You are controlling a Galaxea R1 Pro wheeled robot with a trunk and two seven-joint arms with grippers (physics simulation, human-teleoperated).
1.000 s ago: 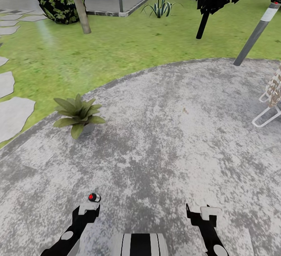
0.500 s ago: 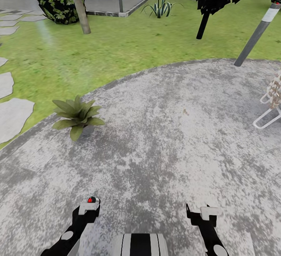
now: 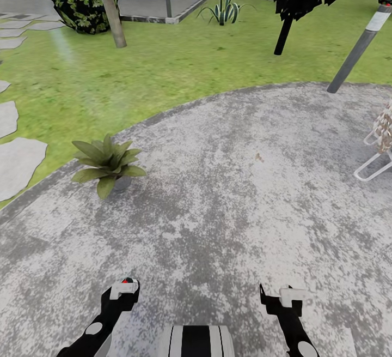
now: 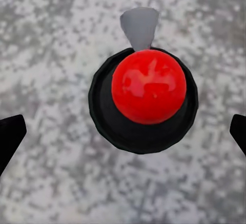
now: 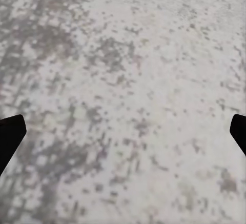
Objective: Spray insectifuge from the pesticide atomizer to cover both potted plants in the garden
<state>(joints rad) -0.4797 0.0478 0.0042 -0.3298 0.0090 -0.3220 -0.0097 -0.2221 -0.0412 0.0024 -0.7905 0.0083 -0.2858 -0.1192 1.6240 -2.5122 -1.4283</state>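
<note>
Hovering left gripper [image 4: 123, 131], fingers spread, over red-topped atomizer [image 4: 147, 93]

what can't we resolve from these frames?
- Atomizer: left wrist view looks straight down on its red cap; body and label are hidden beneath.
- Head view: left gripper covers the bottle, leaving a red speck.
- White rack: cut off by the frame edge.
- Potted plant: leaves hide its base.

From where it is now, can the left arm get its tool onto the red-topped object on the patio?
Probably yes. In the left wrist view the red-topped object lies on the patio directly below the left tool, between its widely spread fingertips, with nothing in between.
</note>
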